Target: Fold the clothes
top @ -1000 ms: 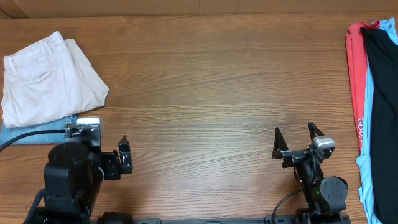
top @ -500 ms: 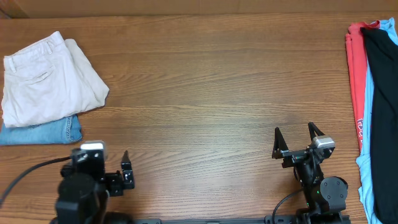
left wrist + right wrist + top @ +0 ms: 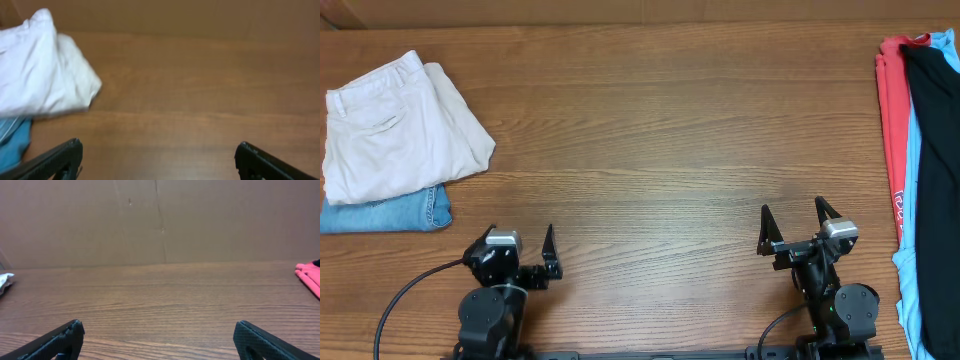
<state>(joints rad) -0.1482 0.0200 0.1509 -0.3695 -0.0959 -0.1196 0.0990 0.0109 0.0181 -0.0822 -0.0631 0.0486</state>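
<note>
Black arms (image 3: 492,312) bear silver cameras (image 3: 501,240) and black cables (image 3: 420,278).

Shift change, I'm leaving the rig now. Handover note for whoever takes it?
Left gripper: open, empty, clear of the shorts.
Right gripper: open, empty.
Beige shorts: far left, lying folded on top of the jeans.
Done: shorts look folded and stacked.
Left: possibly nothing. The garment pile at the right edge is not in either gripper.

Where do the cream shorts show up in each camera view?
Overhead: shorts at upper left, lying on blue jeans.
Left wrist: shorts at upper left, blue jeans showing below them.
Right wrist: only a white sliver at the far left edge, probably them.
Shared landmark: the wooden table.
</note>
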